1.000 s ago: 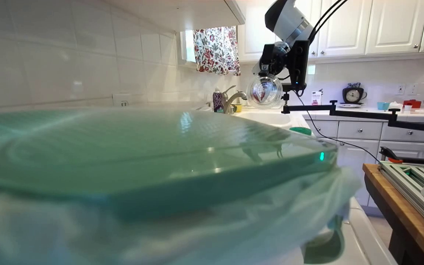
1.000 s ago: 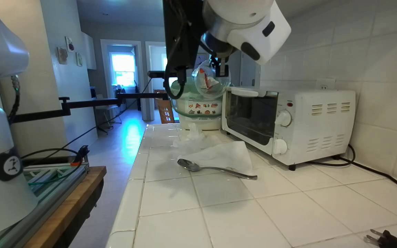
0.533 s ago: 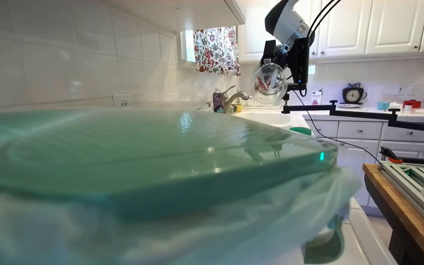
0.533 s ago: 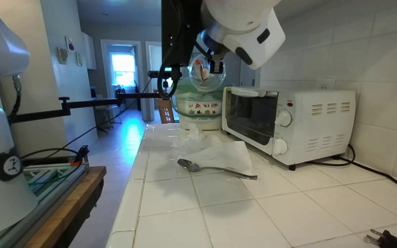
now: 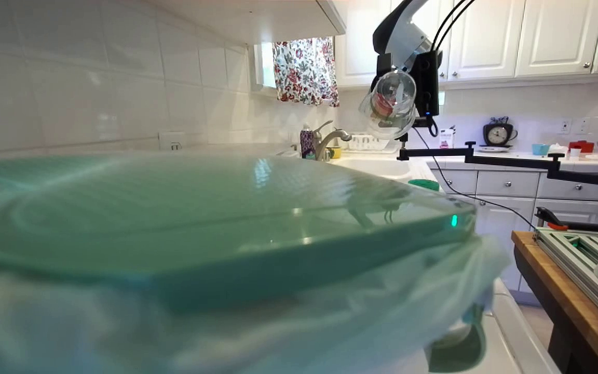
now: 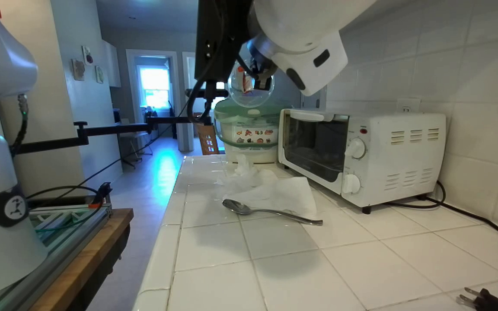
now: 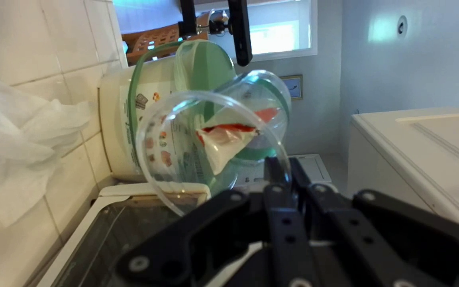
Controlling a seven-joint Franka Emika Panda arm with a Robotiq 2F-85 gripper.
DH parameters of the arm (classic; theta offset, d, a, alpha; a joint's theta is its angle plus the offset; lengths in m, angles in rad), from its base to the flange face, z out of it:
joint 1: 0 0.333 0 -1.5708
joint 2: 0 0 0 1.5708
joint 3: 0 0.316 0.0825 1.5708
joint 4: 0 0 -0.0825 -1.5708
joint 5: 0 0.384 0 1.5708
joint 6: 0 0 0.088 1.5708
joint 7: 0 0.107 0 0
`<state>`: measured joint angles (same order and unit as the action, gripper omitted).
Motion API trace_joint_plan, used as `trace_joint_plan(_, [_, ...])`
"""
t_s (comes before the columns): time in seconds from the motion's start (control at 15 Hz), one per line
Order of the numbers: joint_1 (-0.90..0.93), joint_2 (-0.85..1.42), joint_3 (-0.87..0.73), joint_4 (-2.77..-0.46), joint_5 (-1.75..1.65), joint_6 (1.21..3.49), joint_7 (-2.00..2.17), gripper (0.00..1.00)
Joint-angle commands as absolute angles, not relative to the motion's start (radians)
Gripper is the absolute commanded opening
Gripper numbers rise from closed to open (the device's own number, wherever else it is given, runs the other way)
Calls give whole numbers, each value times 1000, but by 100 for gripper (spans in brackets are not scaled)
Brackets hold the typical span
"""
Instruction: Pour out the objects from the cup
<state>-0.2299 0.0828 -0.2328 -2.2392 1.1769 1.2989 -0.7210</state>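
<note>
The cup (image 5: 390,111) is clear and see-through, seen in both exterior views (image 6: 249,97) and the wrist view (image 7: 271,85). It is held high above the counter, tipped onto its side. In an exterior view its base shows above its wider mouth. A red and white packet (image 7: 227,145) is inside the cup; it also shows in both exterior views (image 5: 382,105) (image 6: 247,82). My gripper (image 7: 287,171) is shut on the cup's rim, one finger on each side of the wall. It also shows in an exterior view (image 6: 263,82), partly behind the arm.
The tiled counter (image 6: 283,263) bears a spoon (image 6: 270,212), paper napkins (image 6: 275,194), a white toaster oven (image 6: 404,155) and a green-lidded container (image 6: 251,134). That container fills the front of an exterior view (image 5: 200,223). A sink (image 5: 377,167) with a faucet lies behind.
The arm has rolled the cup over further and raised it. The cup's base has come into view on one side. The packet is still inside, and the grip has not changed.
</note>
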Motion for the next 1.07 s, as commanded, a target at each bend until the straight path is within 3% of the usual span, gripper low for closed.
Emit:
trace_joint_plan(0.0, [-244, 123, -237, -2208, 1211, 1230, -671, 2])
trace_joint_plan(0.6, [-248, 150, -238, -2204, 1244, 1170, -644, 2])
trace_joint_plan(1.0, [-212, 90, -228, -2215, 1105, 1418, -681, 2])
